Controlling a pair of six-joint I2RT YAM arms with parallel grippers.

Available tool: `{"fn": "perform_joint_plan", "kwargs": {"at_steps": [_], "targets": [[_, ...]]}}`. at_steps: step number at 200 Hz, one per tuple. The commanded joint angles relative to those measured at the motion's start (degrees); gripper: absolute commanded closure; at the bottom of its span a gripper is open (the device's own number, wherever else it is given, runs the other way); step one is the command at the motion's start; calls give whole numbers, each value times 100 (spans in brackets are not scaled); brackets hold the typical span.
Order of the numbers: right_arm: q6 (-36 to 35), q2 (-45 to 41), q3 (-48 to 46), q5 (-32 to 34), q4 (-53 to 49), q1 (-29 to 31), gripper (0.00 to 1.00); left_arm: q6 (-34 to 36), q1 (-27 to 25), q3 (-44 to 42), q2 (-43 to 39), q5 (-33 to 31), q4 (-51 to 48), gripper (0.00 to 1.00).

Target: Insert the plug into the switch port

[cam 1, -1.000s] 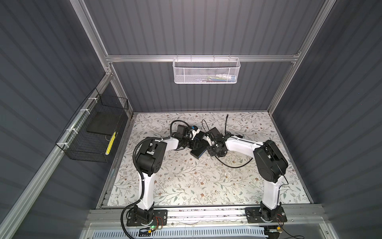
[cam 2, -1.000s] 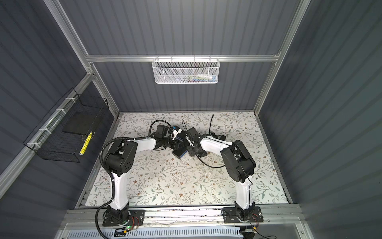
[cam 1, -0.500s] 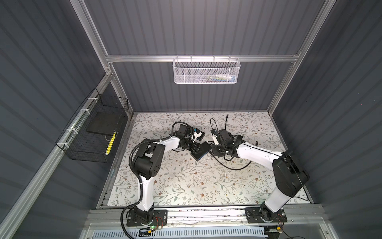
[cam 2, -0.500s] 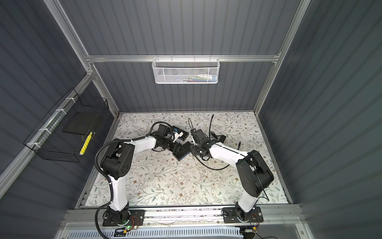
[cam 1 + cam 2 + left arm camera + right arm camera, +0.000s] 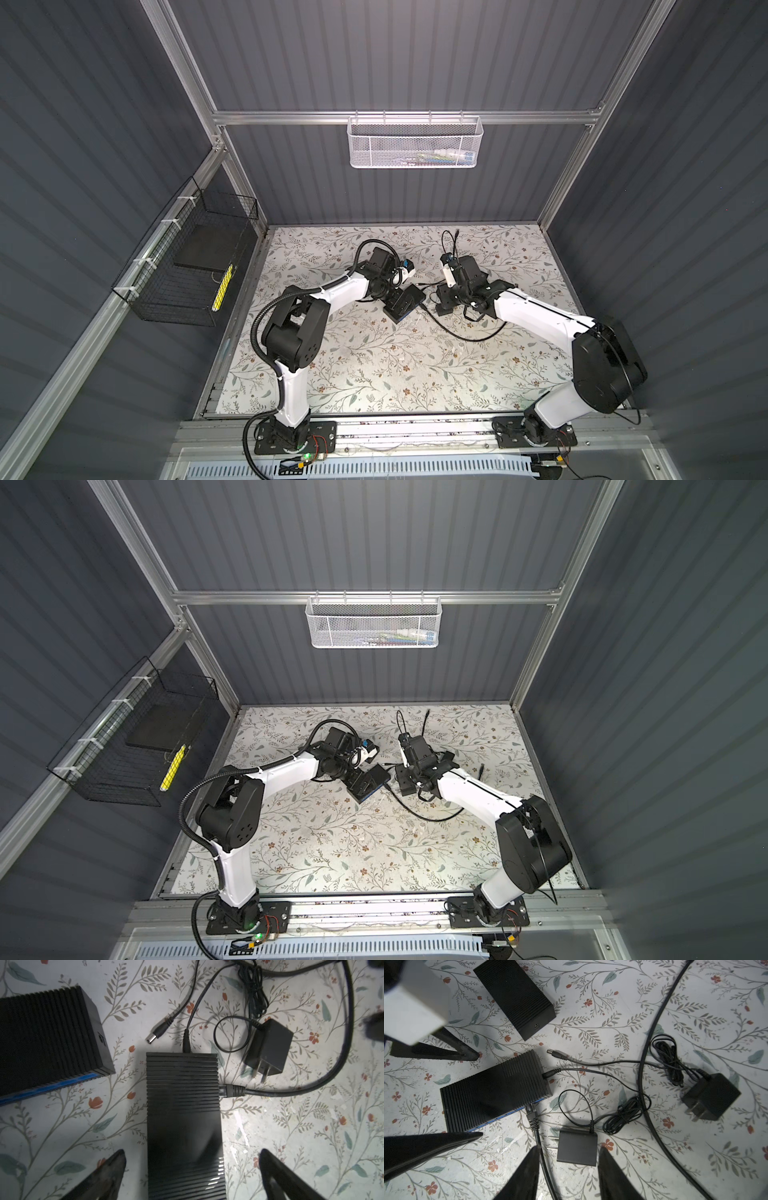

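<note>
Black ribbed switch [image 5: 182, 1105] lies flat mid-mat [image 5: 374, 374], blue long face to one side. Bare floral mat runs open toward the front rail. The plug [image 5: 232, 1091] sits in the switch port [image 5: 529, 1106] on the blue face, with its cable [image 5: 546, 1169] leading away.

Jaws of left gripper [image 5: 191, 1153] are spread wide, straddling the switch and touching nothing. Jaws of right gripper [image 5: 569, 1150] are part open and empty. The cable runs beside one finger, and the power adapter [image 5: 579, 1153] lies under the gap.

A second switch [image 5: 47, 1032] lies near. The port mouth is hidden by the plug. In both top views the switch is half covered by the left gripper.
</note>
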Motion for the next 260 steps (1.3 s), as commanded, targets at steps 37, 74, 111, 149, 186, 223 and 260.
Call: {"fn": "perform_joint_plan", "kwargs": {"at_steps": [37, 74, 111, 149, 186, 223, 260], "targets": [[-55, -184, -306, -219, 103, -82, 46, 593, -141, 842, 639, -279, -754, 0], [-43, -224, -415, -251, 188, -125, 44, 870, -250, 1315, 1123, -367, -1247, 0], [-15, -244, -547, -273, 293, -206, 43, 1006, -286, 1433, 1335, -329, -1450, 0], [30, -295, -636, -240, 344, -238, 44, 1030, -278, 1397, 1403, -390, -1594, 6], [81, -370, -728, -107, 356, -277, 44, 986, -261, 970, 1096, -633, -1443, 23], [96, -452, -746, 1, 343, -282, 44, 856, -269, 431, 704, -951, -1275, 39], [94, -562, -768, 9, 276, -286, 45, 660, -181, -211, -182, -1216, -1140, 42]]}}
